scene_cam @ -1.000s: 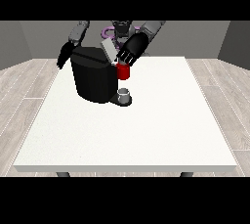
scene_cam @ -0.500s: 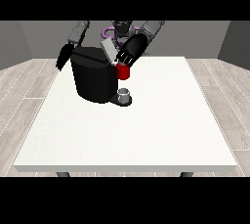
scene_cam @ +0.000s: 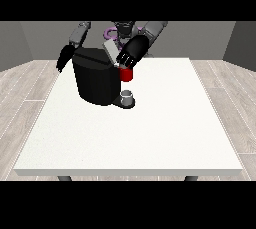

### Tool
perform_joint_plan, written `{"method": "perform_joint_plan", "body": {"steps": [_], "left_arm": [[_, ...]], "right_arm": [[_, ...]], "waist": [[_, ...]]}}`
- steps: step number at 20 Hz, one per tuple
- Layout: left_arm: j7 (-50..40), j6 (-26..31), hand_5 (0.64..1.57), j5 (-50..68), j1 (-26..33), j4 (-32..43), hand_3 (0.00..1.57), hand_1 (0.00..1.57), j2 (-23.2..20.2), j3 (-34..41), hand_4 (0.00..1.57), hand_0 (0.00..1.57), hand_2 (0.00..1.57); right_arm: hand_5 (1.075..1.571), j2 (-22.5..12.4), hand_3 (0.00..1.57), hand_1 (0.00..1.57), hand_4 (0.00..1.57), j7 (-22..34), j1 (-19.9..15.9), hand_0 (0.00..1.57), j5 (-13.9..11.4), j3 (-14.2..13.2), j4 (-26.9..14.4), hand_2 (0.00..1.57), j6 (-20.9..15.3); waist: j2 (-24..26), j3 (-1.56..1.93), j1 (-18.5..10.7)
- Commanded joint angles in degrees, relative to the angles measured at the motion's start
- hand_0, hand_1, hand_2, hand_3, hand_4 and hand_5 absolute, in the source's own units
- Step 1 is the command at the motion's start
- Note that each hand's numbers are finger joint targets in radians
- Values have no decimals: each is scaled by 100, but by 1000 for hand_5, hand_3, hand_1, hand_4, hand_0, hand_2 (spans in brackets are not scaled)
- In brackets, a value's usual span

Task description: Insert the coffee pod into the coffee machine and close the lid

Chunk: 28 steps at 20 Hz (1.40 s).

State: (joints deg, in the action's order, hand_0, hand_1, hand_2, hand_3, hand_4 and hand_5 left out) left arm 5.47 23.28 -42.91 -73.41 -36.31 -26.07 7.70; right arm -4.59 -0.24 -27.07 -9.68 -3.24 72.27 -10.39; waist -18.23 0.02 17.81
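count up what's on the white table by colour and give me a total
Black: 1, the coffee machine
Red: 1, a red thing at the machine
Grey: 1, a grey thing at the machine's base
Total: 3

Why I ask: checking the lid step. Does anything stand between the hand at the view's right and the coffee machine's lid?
Nothing visible does. The hand sits right beside the raised grey lid on the coffee machine; the red thing at the machine lies below the hand, not between them.

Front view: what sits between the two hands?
The black coffee machine stands between the hand at the view's left and the one at the right.
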Motion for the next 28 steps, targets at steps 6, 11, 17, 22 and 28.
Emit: {"method": "perform_joint_plan", "body": {"steps": [6, 11, 17, 22, 28], "left_arm": [[102, -543, 1571, -283, 48, 51, 1176, 1269, 25, -115, 171, 1269, 1275], [368, -618, 1571, -587, 367, -6, 1093, 1210, -88, -407, 0, 1210, 1220], [602, -603, 1571, -608, 27, 42, 990, 1096, -284, -326, 0, 1096, 1127], [408, -697, 1571, -532, -65, -79, 963, 1138, 89, -280, 0, 1138, 1136], [518, -822, 1571, -514, -156, -10, 970, 1241, 13, -157, 0, 1241, 1202]], "right_arm": [[1571, -71, 0, 0, 0, 379, -269, 0, -26, 11, 180, 0, 14], [1571, -45, 0, 0, 0, 94, 242, 0, 41, -9, 132, 0, 64], [1571, 17, 0, 0, 0, 19, -93, 0, -121, -22, 75, 0, -223], [1571, 7, 0, 0, 85, -109, -215, 0, 116, -206, -202, 0, -102], [1571, -69, 0, 0, 71, 54, -170, 0, 5, -132, -161, 0, -80]], "waist": [[-109, -2, 78], [53, -2, 59], [-355, -1, -49], [-240, 1, -162], [-262, 0, 27]]}}
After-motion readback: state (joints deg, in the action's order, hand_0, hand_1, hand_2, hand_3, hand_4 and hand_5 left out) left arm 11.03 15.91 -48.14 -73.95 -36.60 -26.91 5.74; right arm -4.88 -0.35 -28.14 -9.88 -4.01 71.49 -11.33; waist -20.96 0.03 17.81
